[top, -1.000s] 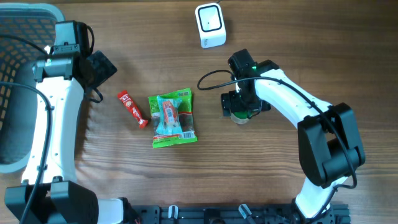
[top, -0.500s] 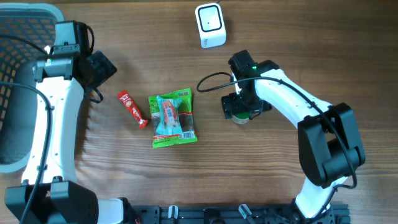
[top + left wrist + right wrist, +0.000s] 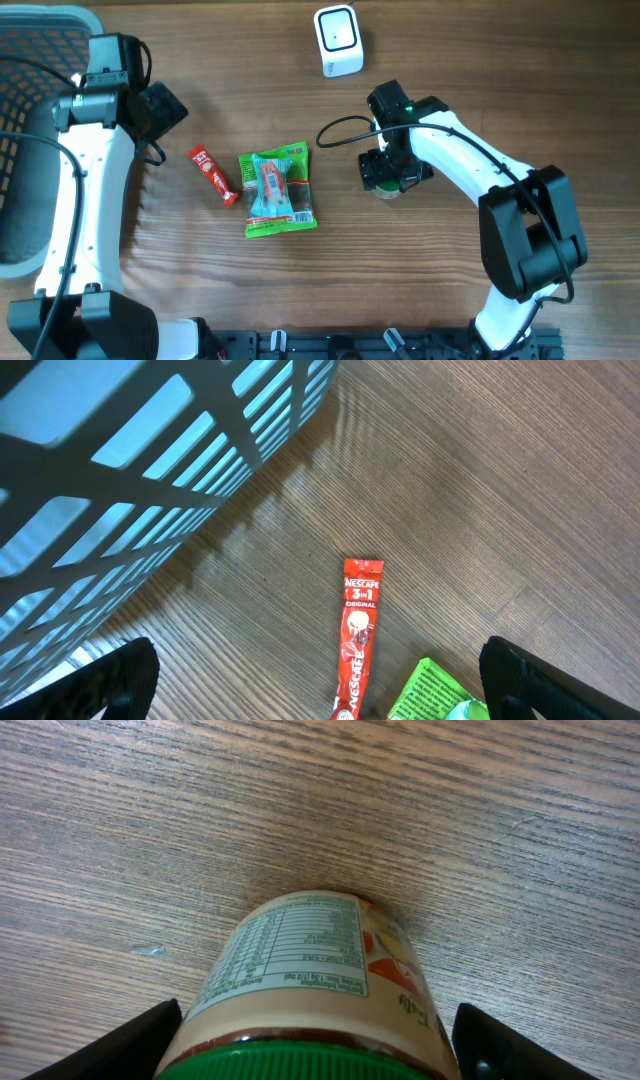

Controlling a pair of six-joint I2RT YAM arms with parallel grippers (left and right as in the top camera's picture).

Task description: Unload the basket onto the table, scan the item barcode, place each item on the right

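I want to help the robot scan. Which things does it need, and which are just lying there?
Needed: jar with green lid, right gripper astride it, white scanner.
Just lying there: red Nescafe stick, green snack packet, basket.

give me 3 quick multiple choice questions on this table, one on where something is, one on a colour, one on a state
1. Where in the overhead view is the white scanner?
A bottom left corner
B bottom right corner
C top middle

2. What colour is the lid of the jar?
A red
B green
C white

3. How are the left fingers?
A wide apart, holding nothing
B shut on a red stick
C shut on a green packet

Answers:
1 C, it sits on the table near the far edge.
2 B, the right wrist view shows a green rim.
3 A, the left wrist view shows them open above the table, holding nothing.
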